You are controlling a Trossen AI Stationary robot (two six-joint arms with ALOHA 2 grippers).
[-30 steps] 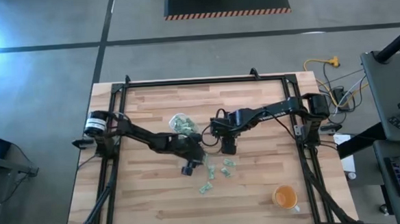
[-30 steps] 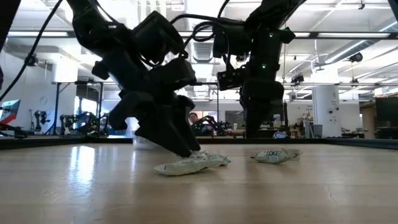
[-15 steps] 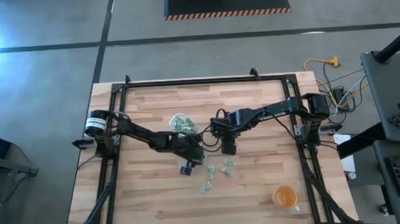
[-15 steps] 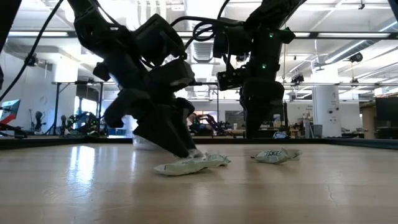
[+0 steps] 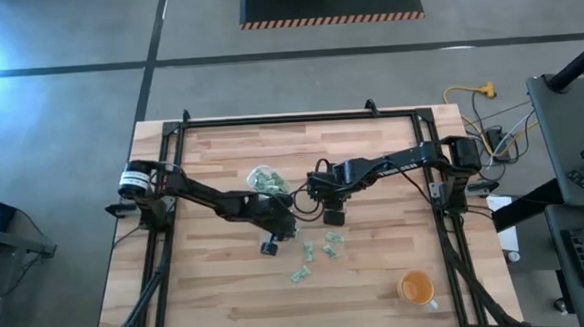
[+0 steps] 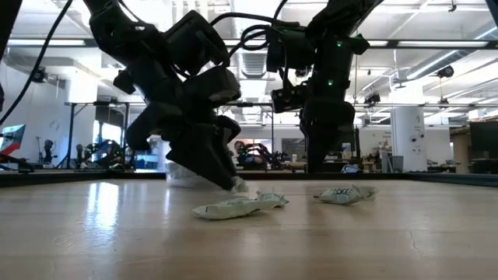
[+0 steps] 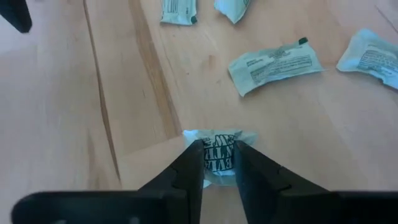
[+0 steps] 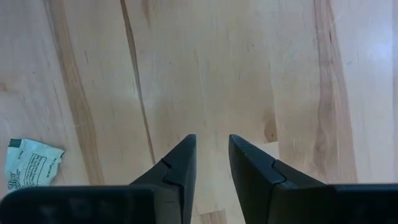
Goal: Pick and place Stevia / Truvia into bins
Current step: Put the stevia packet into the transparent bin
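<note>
- High view: left claw [image 5: 287, 227] low on the surface [image 5: 218, 287] near the loose packets [image 5: 317, 252]; clear tub [image 5: 265, 180] just beside, likely the drop target.
- Left wrist view: left claw clenched on a packet [image 7: 219, 152], pinching its middle.
- Right wrist view: right claw [image 8: 211, 158] grasps nothing, fingers slightly apart over bare wood.

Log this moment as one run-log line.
left gripper: shut on packet at table | right gripper: empty, above bare wood | tub: holds packets | loose packets: remain on table
</note>
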